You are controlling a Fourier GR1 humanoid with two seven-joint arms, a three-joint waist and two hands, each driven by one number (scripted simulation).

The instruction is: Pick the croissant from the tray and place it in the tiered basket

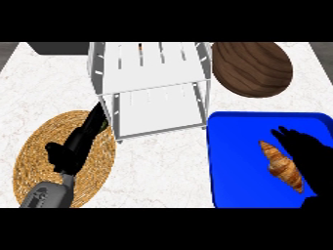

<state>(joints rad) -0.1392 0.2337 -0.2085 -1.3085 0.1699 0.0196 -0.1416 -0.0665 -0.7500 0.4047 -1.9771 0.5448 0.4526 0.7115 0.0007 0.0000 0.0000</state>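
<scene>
One croissant (282,166) lies on the blue tray (234,161) at the table's (161,161) right, the right hand (314,158) just beside it with fingers spread, its wrist cut off at the edge. The white tiered basket (153,88) stands behind, a dark wooden bowl (252,68) beside it. The left hand (79,141) rests open over a woven mat (46,146).

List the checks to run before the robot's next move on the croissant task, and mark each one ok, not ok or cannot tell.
1. Croissant lies on the blue tray: ok.
2. Right hand beside croissant: ok.
3. Right hand closed round croissant: not ok, fingers straight.
4. Tiered basket shelves free: cannot tell; small item at the top back.
5. Left hand clear of the path, over the woven mat: ok.
</scene>
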